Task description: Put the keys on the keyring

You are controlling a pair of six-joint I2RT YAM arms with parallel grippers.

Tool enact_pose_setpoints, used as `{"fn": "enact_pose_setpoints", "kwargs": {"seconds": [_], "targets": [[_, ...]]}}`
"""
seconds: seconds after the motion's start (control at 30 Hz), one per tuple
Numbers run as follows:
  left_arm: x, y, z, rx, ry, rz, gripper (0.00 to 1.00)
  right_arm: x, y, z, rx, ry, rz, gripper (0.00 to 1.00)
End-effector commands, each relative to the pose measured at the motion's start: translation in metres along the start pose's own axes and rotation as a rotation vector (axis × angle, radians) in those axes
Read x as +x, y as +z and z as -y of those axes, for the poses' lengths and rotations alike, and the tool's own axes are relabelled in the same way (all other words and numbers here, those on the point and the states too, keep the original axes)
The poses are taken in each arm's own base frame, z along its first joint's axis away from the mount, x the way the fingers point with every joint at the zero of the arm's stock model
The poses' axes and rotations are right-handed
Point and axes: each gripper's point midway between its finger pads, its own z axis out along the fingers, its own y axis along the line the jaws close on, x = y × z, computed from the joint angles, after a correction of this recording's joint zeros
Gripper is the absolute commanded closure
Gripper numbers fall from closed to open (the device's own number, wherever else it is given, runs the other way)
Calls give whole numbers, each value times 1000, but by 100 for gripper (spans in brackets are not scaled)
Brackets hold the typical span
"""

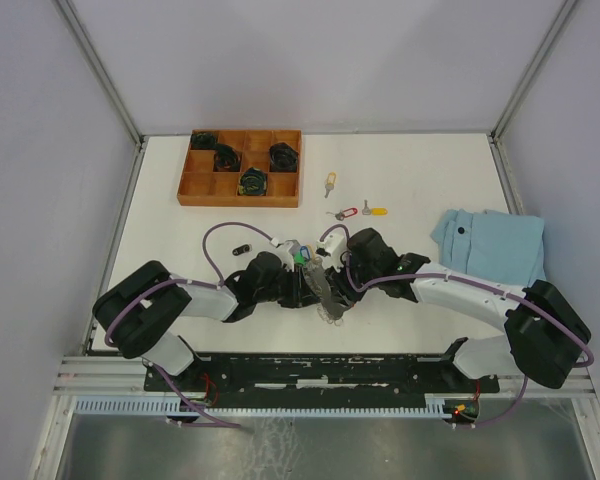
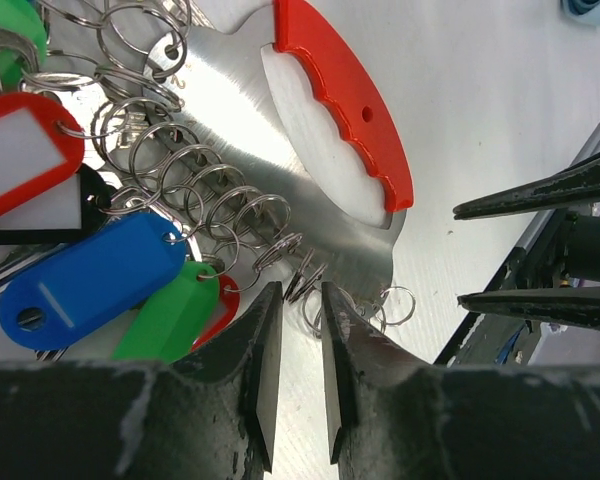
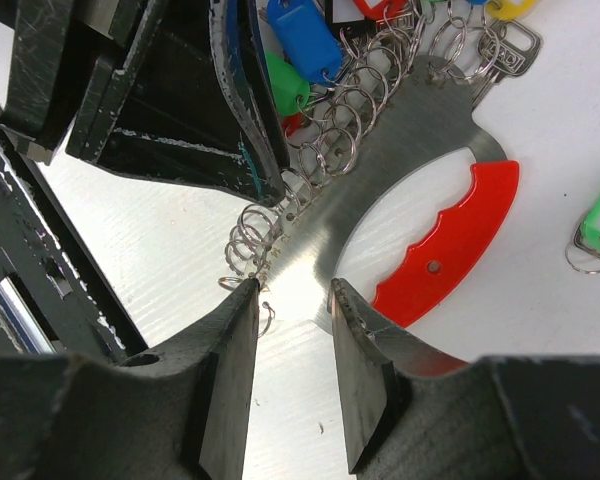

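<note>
Keyring [image 3: 405, 172] lies flat on the table [image 1: 420, 160] between both arms. Left gripper [image 2: 301, 292]: narrow gap, tips at the keyring's wire loops, grip unclear. Right gripper [image 3: 292, 292]: jaws partly apart at its bare end; loose keys [image 1: 346, 213] lie farther back.

The keyring [image 2: 250, 130] is a curved, shiny metal band with a red handle [image 2: 345, 100], lying flat at the front middle of the table [image 1: 180, 250]. Wire rings along its edge carry blue, green and red tags. Three loose keys [image 1: 345, 213] lie well behind it, tagged yellow, red and yellow.
</note>
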Motion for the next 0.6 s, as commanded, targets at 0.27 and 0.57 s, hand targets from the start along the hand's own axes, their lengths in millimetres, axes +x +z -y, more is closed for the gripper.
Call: {"fn": "enact_pose_setpoints", "kwargs": {"seconds": [0.27, 0.57], "targets": [[-13, 1, 19, 78, 12, 40, 70, -14, -6, -2, 6, -13, 63, 57], [-17, 6, 19, 73, 9, 42, 71, -13, -6, -3, 0, -8, 60, 57]]}}
